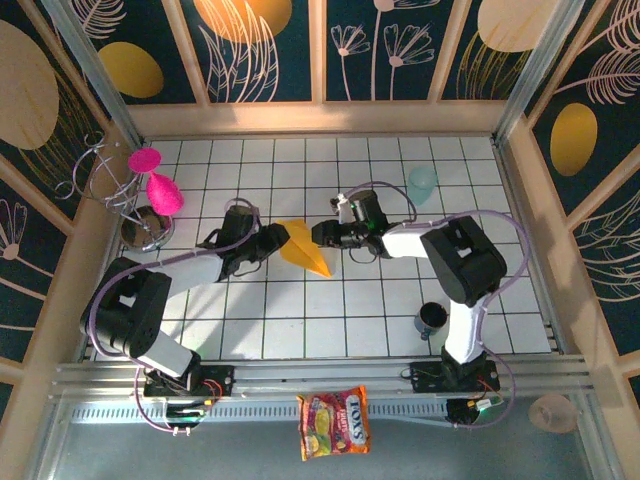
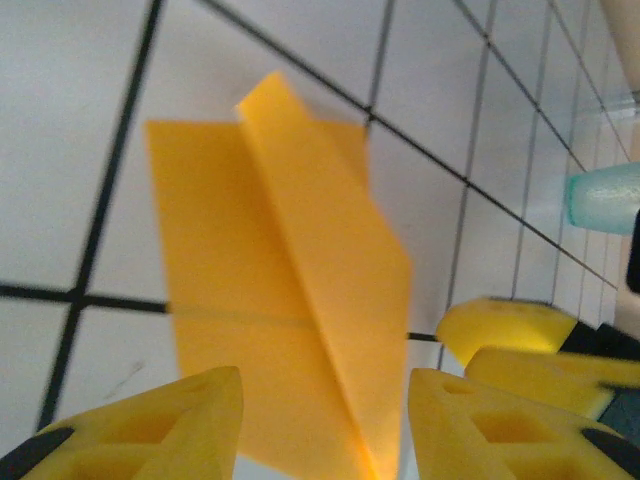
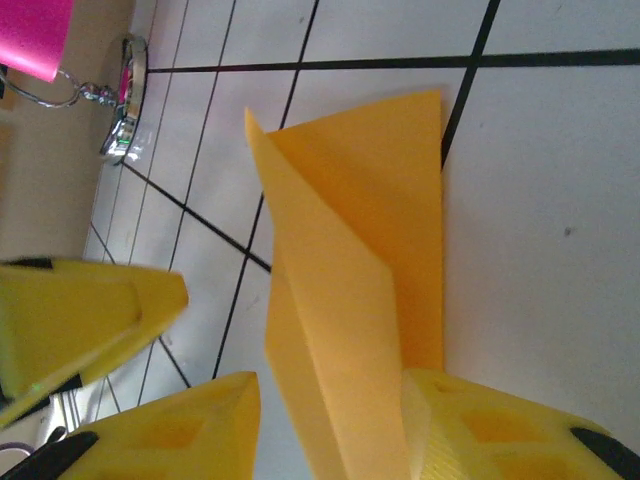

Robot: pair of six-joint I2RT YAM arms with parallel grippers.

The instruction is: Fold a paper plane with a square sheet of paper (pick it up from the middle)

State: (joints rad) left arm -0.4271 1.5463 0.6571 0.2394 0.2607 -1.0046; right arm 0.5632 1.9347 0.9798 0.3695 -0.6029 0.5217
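From above, the paper plane lies mid-table on the white tiled table. It is a slim, matte orange dart, with my left gripper and right gripper at its flanks and open tiles all round.

Left wrist: its crisp raised centre fold stands between my spread yellow fingers.

Right wrist: these jaws are spread too, and one pad may be brushing the paper's edge, though it is too blurred to say.

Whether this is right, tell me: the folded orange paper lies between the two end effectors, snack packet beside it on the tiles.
Wrong: the snack packet lies off the tiles, on the grey ledge at the near edge, as the top view shows. The rest stands.
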